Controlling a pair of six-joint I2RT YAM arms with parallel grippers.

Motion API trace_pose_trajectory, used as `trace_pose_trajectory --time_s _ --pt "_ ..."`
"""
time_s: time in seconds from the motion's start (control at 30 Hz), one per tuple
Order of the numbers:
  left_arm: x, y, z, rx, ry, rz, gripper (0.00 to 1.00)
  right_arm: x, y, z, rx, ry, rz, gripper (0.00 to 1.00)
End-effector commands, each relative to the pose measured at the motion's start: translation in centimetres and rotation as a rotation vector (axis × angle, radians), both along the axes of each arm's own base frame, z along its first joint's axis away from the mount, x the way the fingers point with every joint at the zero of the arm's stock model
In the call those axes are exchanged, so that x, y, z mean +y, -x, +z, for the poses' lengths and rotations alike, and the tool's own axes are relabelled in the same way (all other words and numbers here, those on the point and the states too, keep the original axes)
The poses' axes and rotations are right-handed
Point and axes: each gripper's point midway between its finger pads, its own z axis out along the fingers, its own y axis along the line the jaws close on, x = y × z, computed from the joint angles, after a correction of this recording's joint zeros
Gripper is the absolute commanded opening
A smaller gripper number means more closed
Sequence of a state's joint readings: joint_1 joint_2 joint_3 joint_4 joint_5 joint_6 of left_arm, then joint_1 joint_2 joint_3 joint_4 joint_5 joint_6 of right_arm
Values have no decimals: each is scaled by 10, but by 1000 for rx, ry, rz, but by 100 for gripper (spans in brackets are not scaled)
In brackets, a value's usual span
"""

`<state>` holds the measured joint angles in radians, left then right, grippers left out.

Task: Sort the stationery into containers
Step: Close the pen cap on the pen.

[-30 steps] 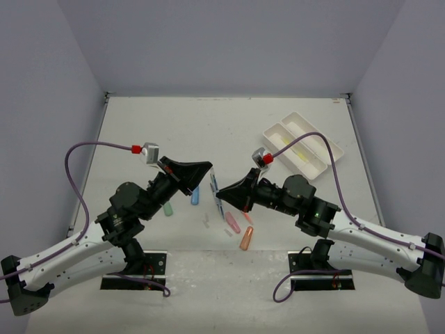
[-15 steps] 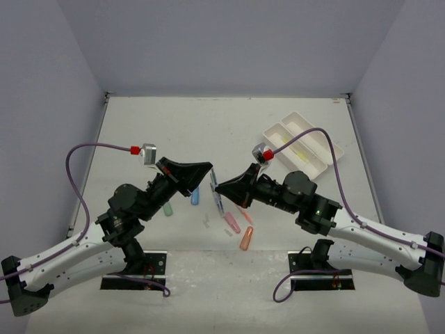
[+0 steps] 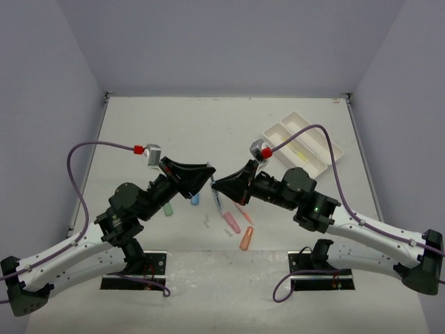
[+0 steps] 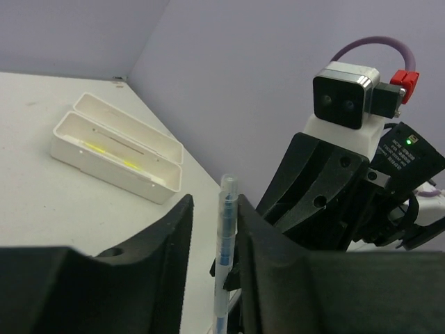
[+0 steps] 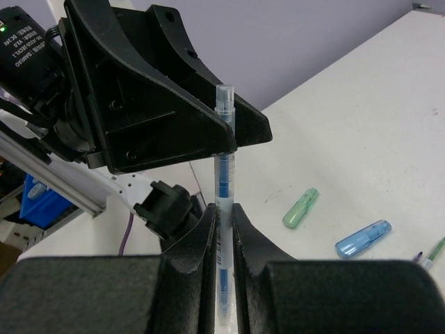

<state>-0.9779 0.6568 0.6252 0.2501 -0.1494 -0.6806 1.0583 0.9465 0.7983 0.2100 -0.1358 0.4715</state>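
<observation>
Handing over mid-air: left gripper jaws stand apart, loose either side of the upright blue pen, while the right gripper is clamped on it, probably because the right arm sits nearer the white tray, well apart at far right.

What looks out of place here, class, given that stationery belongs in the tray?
A clear pen stands upright in mid-air, pinched by the right hand, the left hand open either side of it. A green piece, blue piece, pink piece and orange piece lie loose on the table, outside the white tray.
</observation>
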Motion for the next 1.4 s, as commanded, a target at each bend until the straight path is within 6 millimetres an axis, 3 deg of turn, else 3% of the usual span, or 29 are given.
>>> trace_pose_trajectory --time_s 0.0,0.2,0.23,0.3,0.4,0.53,0.7,0.77,0.8,0.87,1.07,1.13,1.37 --pt "-10 13 21 -86 4 -87 25 1 4 36 -66 -80 26 0" --pt "-18 18 15 -90 -14 -131 25 -2 0 43 -69 -91 -3 0" --pt "-19 17 15 -92 -17 -132 21 -2 -1 44 -68 -91 -6 0" --pt "-21 16 13 -88 -28 -133 0 -2 -2 45 -67 -92 -10 0" --pt "-21 15 18 -97 -27 -128 0 1 0 42 -65 -86 5 1" --pt "-18 20 31 -129 -15 -137 0 13 12 28 -57 -50 103 28" --pt "-15 24 47 -163 -3 -145 0 27 24 15 -30 -33 204 31" --pt "-16 25 49 -172 0 -152 0 30 26 12 -23 -32 223 24" --pt "-17 26 50 -174 -1 -157 0 32 26 12 -25 -37 228 3" --pt "-18 27 48 -176 -9 -164 0 31 26 14 -28 -40 225 0" --pt "-16 23 45 -182 -55 -145 58 27 20 17 -40 -31 186 0" --pt "-13 20 49 -193 -71 -123 64 26 19 15 -39 -22 177 0" --pt "4 9 70 -224 -98 -16 64 24 25 17 -52 -17 203 0"
